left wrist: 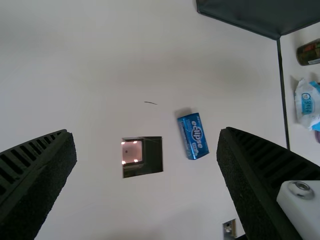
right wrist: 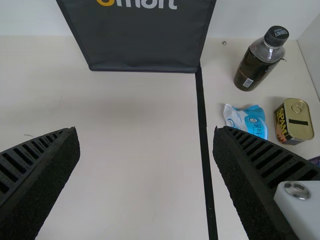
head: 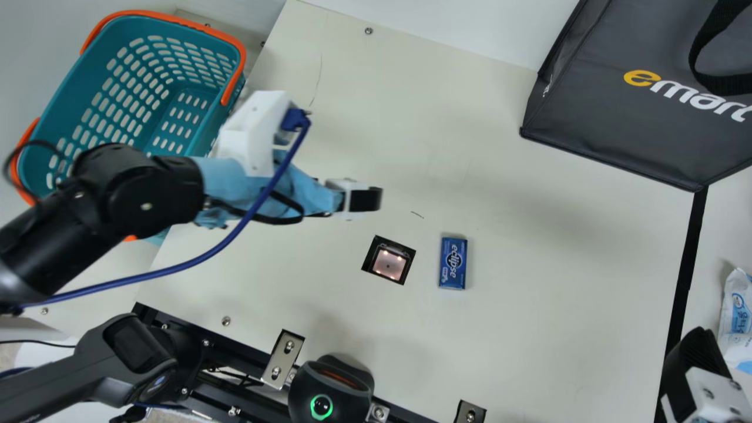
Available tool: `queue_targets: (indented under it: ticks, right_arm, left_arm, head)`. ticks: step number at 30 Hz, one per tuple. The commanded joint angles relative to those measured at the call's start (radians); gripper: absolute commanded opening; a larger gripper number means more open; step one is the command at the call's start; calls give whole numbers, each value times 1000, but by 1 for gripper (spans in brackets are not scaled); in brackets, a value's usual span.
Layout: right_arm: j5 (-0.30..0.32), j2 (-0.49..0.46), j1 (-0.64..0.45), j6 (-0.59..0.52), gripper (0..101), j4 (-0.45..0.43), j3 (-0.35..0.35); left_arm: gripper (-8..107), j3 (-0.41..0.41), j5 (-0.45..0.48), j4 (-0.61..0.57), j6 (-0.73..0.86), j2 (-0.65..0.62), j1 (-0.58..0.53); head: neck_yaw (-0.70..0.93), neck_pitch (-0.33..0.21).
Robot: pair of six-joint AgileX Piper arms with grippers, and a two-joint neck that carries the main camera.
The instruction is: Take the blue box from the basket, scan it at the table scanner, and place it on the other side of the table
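Note:
The blue box (head: 453, 263) lies flat on the table just right of the table scanner (head: 388, 262), not touching it. My left gripper (head: 365, 200) hangs above the table, up and left of the box in the main view. In the left wrist view the blue box (left wrist: 193, 136) and the scanner (left wrist: 142, 156) lie below the wide-open fingers of my left gripper (left wrist: 146, 150). My right gripper (head: 690, 376) is at the main view's lower right; in the right wrist view the same gripper (right wrist: 146, 150) stands open with nothing between its fingers. The teal basket (head: 126, 100) is at upper left.
A dark bag (head: 623, 100) stands at the back right. Beyond the black line (right wrist: 204, 145), on the table's other side, are a white-blue packet (right wrist: 246, 120), a dark bottle (right wrist: 257, 62) and a yellow can (right wrist: 294, 121).

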Motion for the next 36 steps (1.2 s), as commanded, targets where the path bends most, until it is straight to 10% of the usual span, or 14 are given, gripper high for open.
queue_targets:
  ticks: [1,21,36]
  right_arm:
    - [0,0,0,0,95,0,0]
    - [0,0,0,0,95,0,0]
    - [1,0,0,0,95,0,0]
  left_arm:
    - [90,0,34,21,82,-59,37]
    - [90,-148,226,408,149,-342,164]
    - [90,-175,245,430,149,-372,188]
  head:
    - [4,-26]
    - [-43,-26]
    - [-345,-26]
